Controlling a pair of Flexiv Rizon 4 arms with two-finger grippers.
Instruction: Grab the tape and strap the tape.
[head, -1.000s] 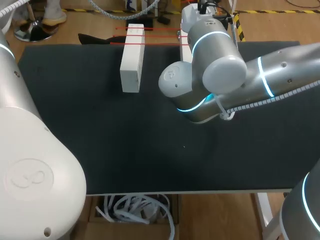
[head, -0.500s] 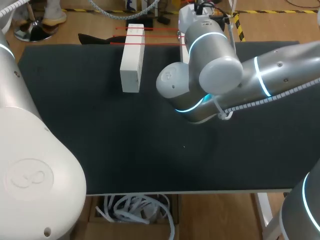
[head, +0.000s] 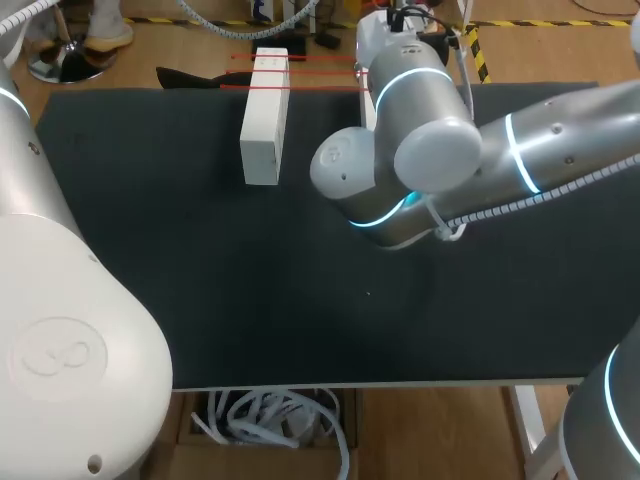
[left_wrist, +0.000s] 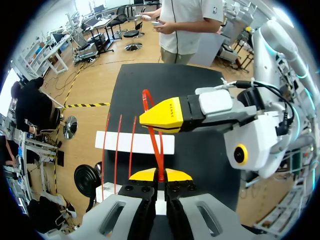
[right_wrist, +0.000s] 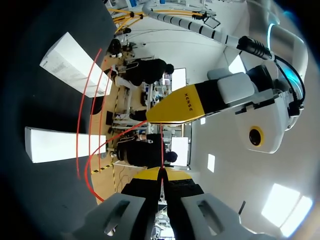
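Where your left gripper (left_wrist: 160, 175) closes, its yellow tips pinch the red tape (left_wrist: 156, 145). Your right gripper (right_wrist: 161, 173) nips the same strand just ahead, fingers pressed together on it. Farther out, the tape crosses the white block (left_wrist: 135, 142) at the black table's (head: 200, 280) far edge.

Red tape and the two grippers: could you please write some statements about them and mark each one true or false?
The left gripper is shut on the red tape. True.
The right gripper is open and empty. False: it is shut on the red tape too.
The table is white. False: it is black.
Strands of red tape cross a white block. True.
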